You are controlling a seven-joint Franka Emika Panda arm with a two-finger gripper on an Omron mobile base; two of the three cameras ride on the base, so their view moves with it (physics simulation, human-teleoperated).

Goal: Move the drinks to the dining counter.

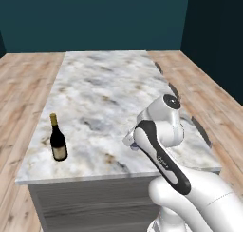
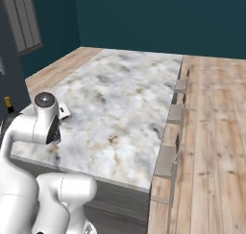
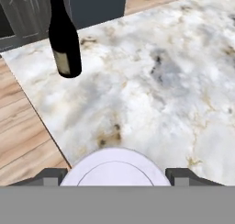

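You have the white-lidded cup (image 3: 114, 168) between the widely spread fingers of the hand (image 3: 114, 178), low over the near edge of the bench (image 1: 104, 88); whether it has already landed, you cannot tell. Lower it straight until it sits flat, well inside the edge, then let go fully before lifting. The wine bottle (image 1: 58, 140) stands upright at lower left in the left base view. The hand view shows the cup's lid; the right base view shows the stools (image 2: 166, 162) along the bench's side.

The marbled dining counter (image 1: 102, 91) is carrying an upright wine bottle (image 1: 58, 140) near its front left corner, with wooden floor (image 1: 26, 81) lying all around the counter.
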